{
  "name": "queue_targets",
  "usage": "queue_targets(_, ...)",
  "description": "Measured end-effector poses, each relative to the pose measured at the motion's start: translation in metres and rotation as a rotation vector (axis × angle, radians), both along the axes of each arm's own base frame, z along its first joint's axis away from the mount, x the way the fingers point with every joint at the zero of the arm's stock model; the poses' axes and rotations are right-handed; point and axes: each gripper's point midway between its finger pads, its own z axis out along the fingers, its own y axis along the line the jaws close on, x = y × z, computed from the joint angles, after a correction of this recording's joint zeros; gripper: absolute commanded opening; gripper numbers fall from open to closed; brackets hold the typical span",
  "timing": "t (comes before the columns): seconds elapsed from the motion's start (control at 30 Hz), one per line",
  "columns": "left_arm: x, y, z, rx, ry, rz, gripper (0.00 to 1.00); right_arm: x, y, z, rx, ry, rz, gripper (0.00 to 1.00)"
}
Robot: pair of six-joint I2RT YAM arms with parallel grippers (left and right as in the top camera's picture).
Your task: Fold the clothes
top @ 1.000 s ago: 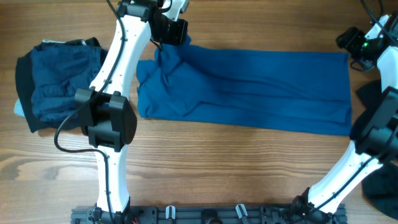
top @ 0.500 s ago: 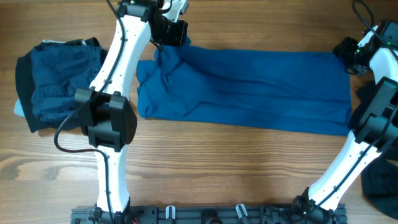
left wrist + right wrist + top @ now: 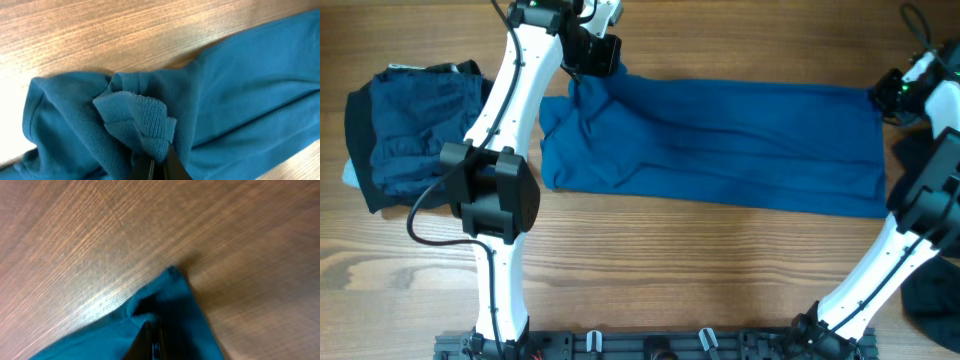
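A medium-blue polo shirt [image 3: 720,140] lies folded into a long strip across the wooden table. My left gripper [image 3: 592,68] is shut on a bunched ribbed fold at the shirt's far left corner [image 3: 145,125]; its dark fingers [image 3: 172,167] pinch the cloth from above. At the shirt's far right corner [image 3: 172,297] my right gripper [image 3: 882,92] is shut on the cloth, its fingers [image 3: 145,342] closed on the fabric's edge. The corner's tip sticks out past the fingers onto bare wood.
A pile of dark navy and black clothes [image 3: 410,135] sits at the left of the table. Another dark garment [image 3: 932,300] lies at the lower right edge. The left arm [image 3: 500,180] stands between the pile and the shirt.
My right gripper has closed onto the shirt's far right corner after hovering open near it. The left gripper and the shirt's left end have stayed put.
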Motion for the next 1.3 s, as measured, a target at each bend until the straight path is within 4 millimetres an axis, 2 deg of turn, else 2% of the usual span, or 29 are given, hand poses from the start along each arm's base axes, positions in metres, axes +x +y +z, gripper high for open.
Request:
queue_targets(0.1, -0.009, 0.005, 0.002, 0.023, 0.024, 0.006, 0.04, -0.016, -0.009, 0.035, 0.018, -0.015, -0.026, 0.04)
queue_targets(0.23, -0.045, 0.023, 0.005, 0.102, 0.144, 0.021, 0.04, -0.04, -0.01, 0.089, 0.019, -0.032, -0.052, 0.04)
queue_targets(0.3, -0.062, 0.03, 0.01, 0.133, 0.197, 0.024, 0.04, -0.051, -0.007, 0.109, 0.023, -0.029, -0.059, 0.04)
queue_targets(0.43, -0.095, 0.041, 0.008, 0.185, 0.326, 0.022, 0.05, -0.086, 0.005, 0.101, 0.058, 0.125, -0.084, 0.04)
queue_targets(0.53, -0.112, 0.05, 0.007, 0.23, 0.395, 0.023, 0.1, -0.108, 0.008, 0.094, 0.056, 0.226, -0.096, 0.04)
queue_targets(0.77, -0.116, 0.055, 0.006, 0.262, 0.407, 0.026, 0.18, -0.137, 0.016, 0.087, 0.046, 0.355, -0.044, 0.04)
queue_targets(0.8, -0.116, 0.056, 0.006, 0.264, 0.408, 0.026, 0.19, -0.142, 0.017, 0.087, 0.046, 0.376, -0.038, 0.09)
queue_targets(0.87, -0.116, 0.056, 0.006, 0.266, 0.409, 0.026, 0.26, -0.154, 0.02, 0.086, 0.047, 0.429, -0.03, 0.34)
queue_targets(0.97, -0.116, 0.058, 0.006, 0.276, 0.407, 0.031, 0.45, -0.168, 0.019, 0.085, 0.028, 0.494, -0.023, 0.68)
queue_targets(1.03, -0.116, 0.059, 0.006, 0.28, 0.405, 0.028, 0.52, -0.168, 0.014, 0.084, 0.003, 0.499, -0.033, 0.75)
queue_targets(1.17, -0.115, 0.059, 0.006, 0.284, 0.401, 0.029, 0.6, -0.15, -0.002, 0.076, -0.066, 0.428, -0.041, 0.86)
queue_targets(1.27, -0.113, 0.059, 0.005, 0.284, 0.393, 0.03, 0.6, -0.143, -0.002, 0.058, -0.073, 0.392, -0.023, 0.9)
queue_targets(1.3, -0.113, 0.059, 0.005, 0.284, 0.391, 0.031, 0.57, -0.145, 0.0, 0.05, -0.067, 0.394, -0.01, 0.93)
